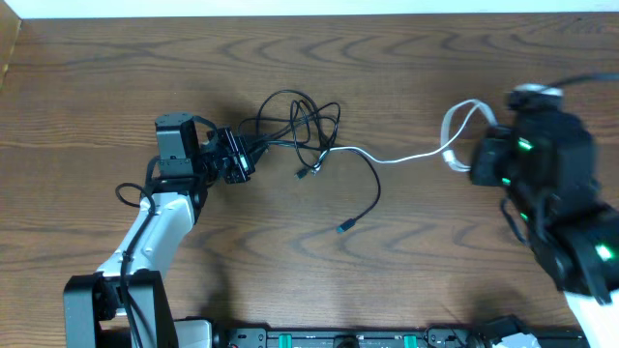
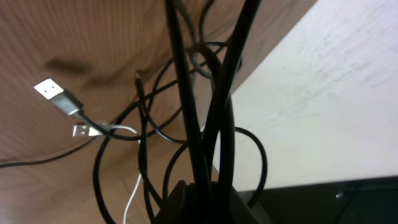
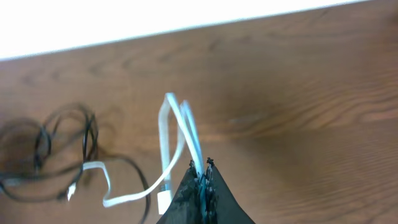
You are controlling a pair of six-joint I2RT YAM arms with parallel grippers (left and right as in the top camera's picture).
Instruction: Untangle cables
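Two black cables (image 1: 300, 121) lie in a tangled knot of loops at the table's middle, and one free end with a small plug (image 1: 343, 228) trails toward the front. My left gripper (image 1: 244, 159) sits at the knot's left side, starting to open around several black strands (image 2: 186, 93) that run up from between its fingers (image 2: 205, 190). A silver USB plug (image 2: 59, 96) lies on the wood behind them. The white cable (image 1: 406, 157) runs right from the knot to a loop (image 3: 165, 130). On that loop my right gripper (image 1: 462, 155) is shut, with the strand pinched at its fingertips (image 3: 201, 167).
The wooden table (image 1: 406, 58) ends at a pale strip along the back. The left arm's base (image 1: 106, 300) and its thicker black cord (image 1: 126, 193) are at the front left. The right arm (image 1: 561, 203) fills the right side. A black rail (image 1: 338, 338) lines the front edge.
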